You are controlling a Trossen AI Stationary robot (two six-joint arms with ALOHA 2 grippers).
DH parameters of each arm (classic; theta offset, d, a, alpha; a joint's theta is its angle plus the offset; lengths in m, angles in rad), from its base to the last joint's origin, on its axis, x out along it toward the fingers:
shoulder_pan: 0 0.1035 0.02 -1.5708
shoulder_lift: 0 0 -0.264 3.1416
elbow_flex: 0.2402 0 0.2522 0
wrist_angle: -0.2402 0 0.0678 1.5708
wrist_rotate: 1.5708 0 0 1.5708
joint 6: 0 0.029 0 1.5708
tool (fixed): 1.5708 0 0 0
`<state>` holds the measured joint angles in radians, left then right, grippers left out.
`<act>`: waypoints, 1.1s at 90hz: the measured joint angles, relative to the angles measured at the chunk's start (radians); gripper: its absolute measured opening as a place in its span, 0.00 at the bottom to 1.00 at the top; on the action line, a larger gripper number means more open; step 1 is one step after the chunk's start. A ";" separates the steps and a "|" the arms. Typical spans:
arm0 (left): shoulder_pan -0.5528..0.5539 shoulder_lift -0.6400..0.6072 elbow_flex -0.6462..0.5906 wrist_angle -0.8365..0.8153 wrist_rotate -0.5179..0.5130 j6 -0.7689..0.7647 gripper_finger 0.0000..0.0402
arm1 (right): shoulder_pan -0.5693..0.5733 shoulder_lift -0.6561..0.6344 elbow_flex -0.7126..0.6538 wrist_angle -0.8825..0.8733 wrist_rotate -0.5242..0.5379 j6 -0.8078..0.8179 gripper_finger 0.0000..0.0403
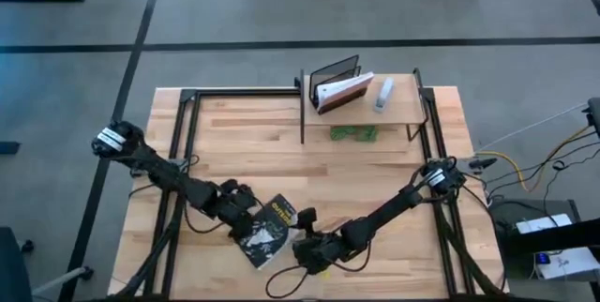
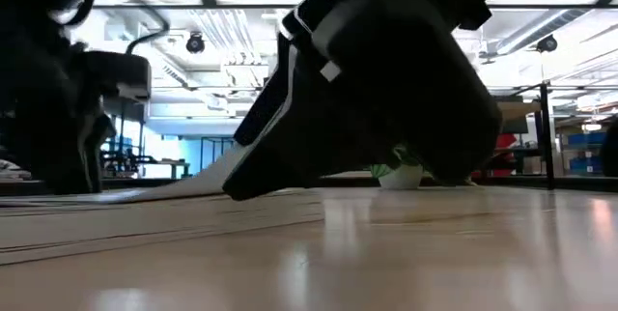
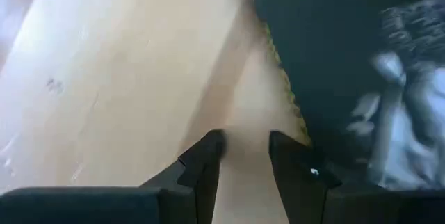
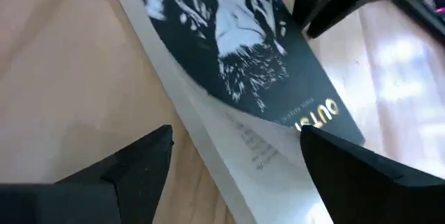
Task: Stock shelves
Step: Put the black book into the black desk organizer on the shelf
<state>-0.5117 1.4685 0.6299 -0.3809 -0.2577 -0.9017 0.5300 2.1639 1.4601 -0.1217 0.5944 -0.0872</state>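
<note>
1. Butcher-block table [image 1: 234,133] carries everything; at its near edge lies a dark-covered book [image 1: 265,233], flat, with both arms low beside it

2. Right gripper [image 4: 233,154] stands wide open with nothing in it, its two fingers straddling the book's page edge where the cover has lifted a little

3. Left gripper [image 3: 243,158] sits just beside the book's other edge, fingers narrowly apart and empty, seemingly bracing it

4. Judged step: picking the book up. Next, the right fingers must close on cover and pages together without the book sliding

5. Far across the table stands the shelf [image 1: 394,105], holding a wire rack [image 1: 336,75] with books; something green [image 1: 353,134] lies beneath it
</note>
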 joint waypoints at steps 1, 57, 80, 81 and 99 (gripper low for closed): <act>0.000 0.000 -0.003 0.001 -0.002 -0.002 0.28 | 0.001 0.000 0.003 0.000 0.004 -0.003 0.73; 0.000 0.001 -0.042 0.064 -0.008 0.001 0.25 | -0.035 0.052 0.064 0.007 -0.166 -0.067 0.68; 0.000 0.001 -0.043 0.086 -0.010 0.019 0.26 | -0.078 0.080 0.071 0.010 -0.229 -0.062 0.65; 0.000 0.001 -0.043 0.091 -0.011 0.025 0.26 | -0.080 0.080 0.071 0.010 -0.229 -0.062 0.65; 0.000 0.003 -0.045 0.153 -0.014 0.109 0.27 | -0.109 0.081 0.086 -0.001 -0.241 -0.056 0.60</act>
<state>-0.5117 1.4719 0.5846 -0.2279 -0.2714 -0.7925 0.4206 2.2451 1.5465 -0.1224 0.3533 -0.1428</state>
